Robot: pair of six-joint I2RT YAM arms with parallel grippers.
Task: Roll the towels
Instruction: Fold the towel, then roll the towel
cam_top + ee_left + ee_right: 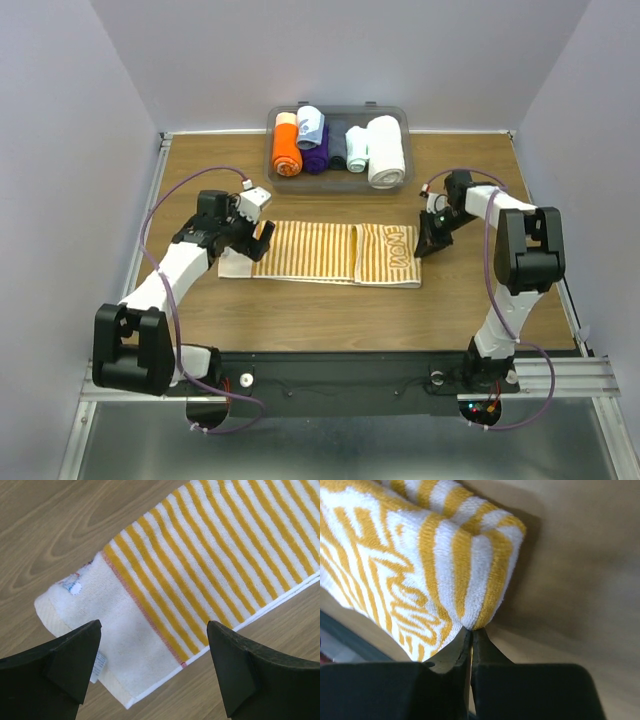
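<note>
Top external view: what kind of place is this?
Probably a lab robot test cell: plain pale walls box in a wooden tabletop, two arms are bolted to a metal rail at its near edge, and a yellow-and-white striped cloth towel lies before a grey plastic bin of rolled towels.

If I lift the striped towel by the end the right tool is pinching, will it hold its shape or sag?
Probably sag: the striped towel is soft terry, bunching where the right tool pinches its end. Likely light, so a thin pinch may hold, though it could slip. The rest lies flat on the table, so it would likely drag.
</note>
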